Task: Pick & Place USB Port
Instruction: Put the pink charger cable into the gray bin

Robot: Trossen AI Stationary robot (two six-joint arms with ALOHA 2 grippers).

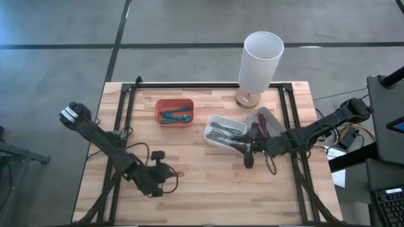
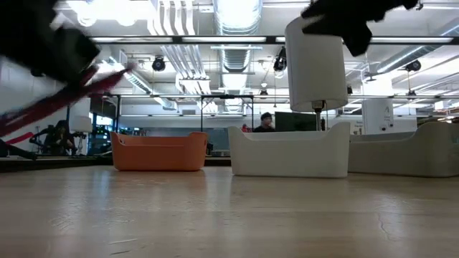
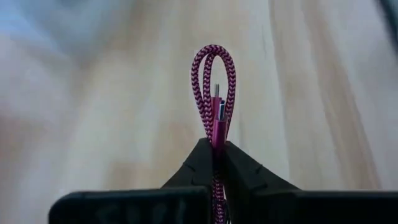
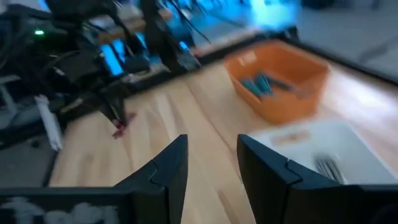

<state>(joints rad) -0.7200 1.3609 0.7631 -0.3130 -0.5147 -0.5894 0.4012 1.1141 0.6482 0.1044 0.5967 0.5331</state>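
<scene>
A: What is the left gripper [image 3: 214, 152] doing?

B: Its jaws are pinching a pink braided USB cable [image 3: 213, 84]. The left wrist view is showing the looped cable and its metal plug rising between the fingers; from above only a small pink tip is peeking out at about three o'clock of that gripper [image 1: 165, 173], near the surface's [image 1: 189, 202] seven o'clock corner.

A: And the right gripper [image 4: 212, 158]?

B: Its jaws are standing spread with nothing between them, hovering just beside the white bin [image 1: 221, 132] at its four o'clock. Its wrist view is looking across to the orange bin [image 4: 280, 84] holding teal cables, which the overhead view is placing at eleven o'clock.

A: The low view?

B: It is showing the orange bin, the white bin and the white lamp [image 2: 315, 68] behind them.
</scene>
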